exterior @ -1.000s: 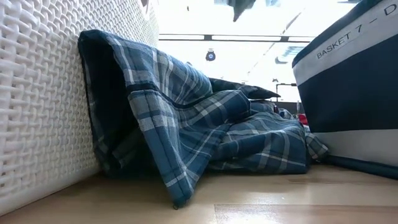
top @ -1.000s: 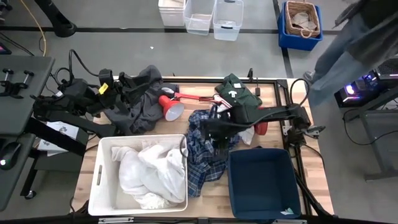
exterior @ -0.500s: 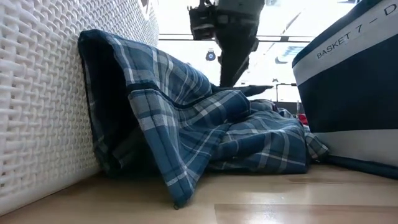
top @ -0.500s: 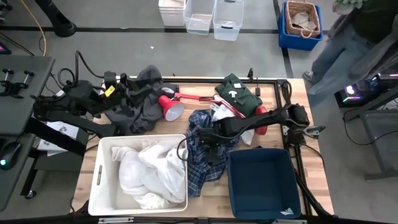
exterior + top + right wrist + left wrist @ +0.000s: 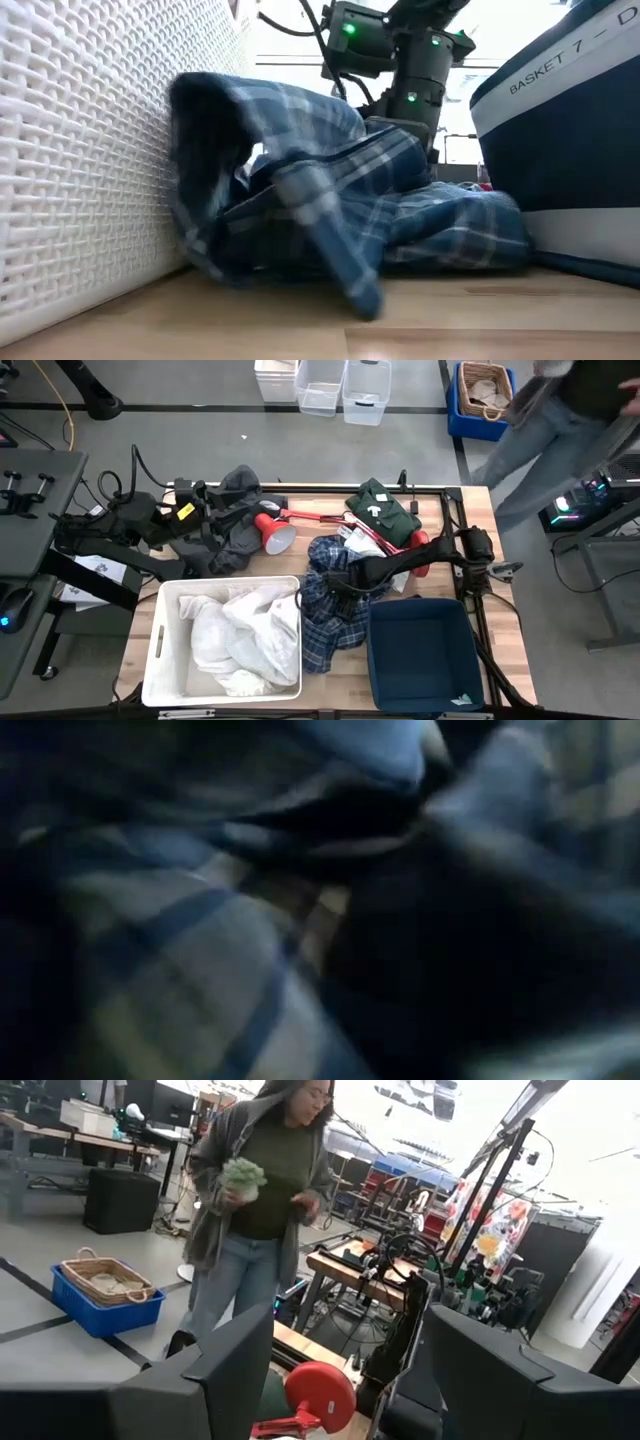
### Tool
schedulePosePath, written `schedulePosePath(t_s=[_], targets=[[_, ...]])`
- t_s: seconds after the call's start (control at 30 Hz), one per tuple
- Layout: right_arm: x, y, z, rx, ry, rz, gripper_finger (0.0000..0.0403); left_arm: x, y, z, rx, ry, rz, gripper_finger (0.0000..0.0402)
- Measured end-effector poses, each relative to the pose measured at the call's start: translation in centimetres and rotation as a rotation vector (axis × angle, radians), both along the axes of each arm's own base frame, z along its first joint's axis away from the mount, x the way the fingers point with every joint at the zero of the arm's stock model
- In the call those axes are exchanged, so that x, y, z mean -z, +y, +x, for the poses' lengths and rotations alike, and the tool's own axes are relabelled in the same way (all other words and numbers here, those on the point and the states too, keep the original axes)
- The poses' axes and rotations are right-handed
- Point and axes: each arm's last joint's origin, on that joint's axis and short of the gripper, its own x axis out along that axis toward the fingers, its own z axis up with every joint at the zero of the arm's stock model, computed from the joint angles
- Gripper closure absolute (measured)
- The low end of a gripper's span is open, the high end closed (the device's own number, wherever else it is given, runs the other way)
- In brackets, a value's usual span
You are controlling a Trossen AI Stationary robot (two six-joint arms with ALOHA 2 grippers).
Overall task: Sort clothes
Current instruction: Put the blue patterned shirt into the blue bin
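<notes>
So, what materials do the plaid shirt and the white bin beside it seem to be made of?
The plaid shirt looks like soft woven cloth, maybe cotton: it folds and sags loosely. The white bin looks like matte moulded plastic with a basket-weave pattern on its wall, not real wicker.

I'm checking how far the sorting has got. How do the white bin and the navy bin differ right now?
The white bin holds white garments; the navy bin shows only its bare floor. The white bin sits on the left arm's side, the navy bin on the right arm's. Both are rectangular, open-topped, at the table's near edge, flanking the plaid shirt.
</notes>
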Motion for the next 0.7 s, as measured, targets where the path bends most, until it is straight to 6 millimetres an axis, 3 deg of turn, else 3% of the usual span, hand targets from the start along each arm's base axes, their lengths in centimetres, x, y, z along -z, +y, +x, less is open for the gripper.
schedulePosePath(t_s=[0.07, 0.13, 0.23, 0.33, 0.43, 0.57, 0.7], targets=[[0.1, 0.0, -0.1, 0.013, 0.007, 0.029, 0.0378, 0.0, 0.0, 0.0, 0.000, -0.003, -0.001, 0.0154], [-0.6, 0.0, 0.0, 0.017, 0.019, 0.047, 0.0386, -0.1, 0.0, 0.0, 0.000, -0.009, -0.002, 0.0154], [-3.6, 0.3, 0.4, -0.005, 0.010, 0.073, 0.0394, -0.1, 0.0, 0.0, -0.001, -0.010, -0.002, 0.0154], [-10.3, 0.4, 0.7, -0.031, -0.117, 0.052, 0.0397, -0.1, 0.0, 0.0, -0.001, -0.010, -0.002, 0.0154], [-17.8, 0.4, -0.7, -0.043, -0.263, -0.007, 0.0397, -0.1, 0.0, 0.0, -0.001, -0.010, -0.002, 0.0154], [-25.8, 0.0, -3.6, -0.022, -0.444, -0.020, 0.0397, -0.1, 0.0, 0.0, -0.001, -0.009, -0.002, 0.0154], [-33.6, 0.6, -8.6, -0.046, -0.689, 0.040, 0.0397, -0.1, 0.0, 0.0, -0.013, -0.008, -0.003, 0.0154]])
